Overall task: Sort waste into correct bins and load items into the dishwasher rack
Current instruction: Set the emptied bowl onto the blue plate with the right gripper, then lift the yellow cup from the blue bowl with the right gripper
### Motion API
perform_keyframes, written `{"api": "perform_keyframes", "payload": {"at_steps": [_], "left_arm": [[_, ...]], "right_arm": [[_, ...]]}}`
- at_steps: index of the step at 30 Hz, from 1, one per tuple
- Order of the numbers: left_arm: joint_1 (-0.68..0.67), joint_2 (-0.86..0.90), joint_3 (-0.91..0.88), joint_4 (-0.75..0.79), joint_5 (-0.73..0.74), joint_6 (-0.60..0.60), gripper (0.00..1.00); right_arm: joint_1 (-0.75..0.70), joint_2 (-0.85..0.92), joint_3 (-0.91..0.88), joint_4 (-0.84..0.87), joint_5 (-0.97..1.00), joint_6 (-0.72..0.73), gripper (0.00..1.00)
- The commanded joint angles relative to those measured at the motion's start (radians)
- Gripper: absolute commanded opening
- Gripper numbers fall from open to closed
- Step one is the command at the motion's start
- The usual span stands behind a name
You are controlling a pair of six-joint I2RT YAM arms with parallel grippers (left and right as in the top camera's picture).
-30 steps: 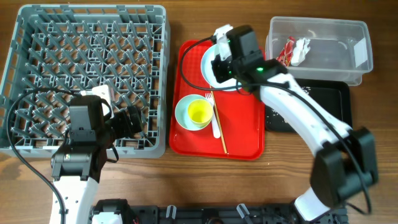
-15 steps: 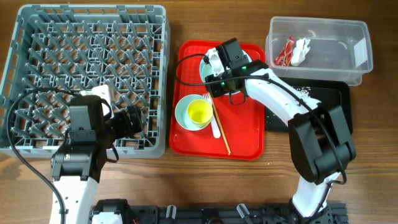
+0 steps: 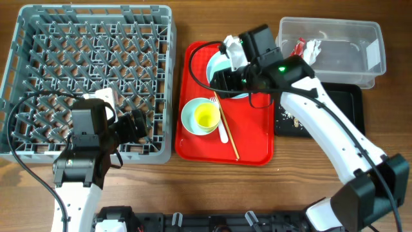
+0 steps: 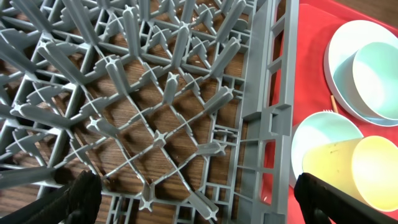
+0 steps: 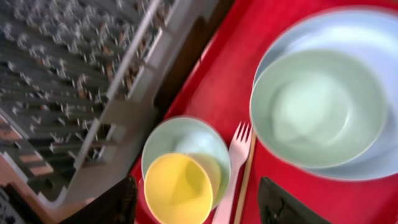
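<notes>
Wooden surface [image 3: 193, 187], red tray [image 3: 254, 138]; right end effector [image 5: 199, 202] spread, empty; bowl [image 5: 318, 106] looks light, stiff, slick; pinch its rim.

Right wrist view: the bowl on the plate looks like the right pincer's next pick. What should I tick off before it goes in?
1. Right pincer open, holding nothing: ok.
2. Bowl upright on the plate, nothing inside: ok.
3. Wrapper and tissue in the clear tub: ok.
4. Food scraps in the black tray: ok.
5. Dishwasher rack has free pegs: ok.
6. Right pincer's height above the bowl: cannot tell.
</notes>
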Motion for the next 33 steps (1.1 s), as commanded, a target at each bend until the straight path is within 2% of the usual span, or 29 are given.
{"api": "perform_keyframes", "payload": {"at_steps": [1, 7, 10, 11, 14, 15, 22, 25, 27, 33], "left_arm": [[-0.005, 0.001, 0.017, 0.002, 0.012, -0.006, 1.0], [-0.005, 0.002, 0.017, 0.002, 0.012, -0.006, 1.0], [-0.005, 0.002, 0.017, 0.003, 0.012, -0.006, 1.0], [-0.005, 0.001, 0.017, 0.003, 0.012, -0.006, 1.0], [-0.005, 0.001, 0.017, 0.002, 0.012, -0.006, 1.0], [-0.005, 0.001, 0.017, 0.002, 0.013, -0.006, 1.0], [-0.005, 0.001, 0.017, 0.003, 0.047, -0.006, 1.0], [-0.005, 0.002, 0.017, 0.031, 0.164, -0.006, 1.0], [-0.005, 0.002, 0.017, 0.082, 0.327, -0.006, 1.0], [-0.005, 0.002, 0.017, 0.256, 0.632, -0.006, 1.0]], "right_arm": [[0.043, 0.06, -0.058, -0.023, -0.023, 0.032, 0.64], [0.071, 0.157, -0.125, -0.02, -0.019, 0.13, 0.56], [0.071, 0.208, -0.126, -0.006, -0.014, 0.145, 0.4], [0.071, 0.22, -0.126, 0.002, -0.013, 0.16, 0.37], [0.069, 0.232, -0.126, 0.017, -0.008, 0.19, 0.1], [0.067, 0.229, -0.124, 0.019, -0.007, 0.203, 0.06], [-0.003, 0.128, -0.048, -0.034, -0.009, 0.203, 0.04], [-0.055, 0.058, -0.032, -0.009, -0.116, 0.179, 0.04], [-0.089, 0.028, -0.032, 0.031, -0.285, 0.151, 0.04], [-0.119, 0.027, -0.032, 0.108, -0.651, 0.152, 0.04]]}}
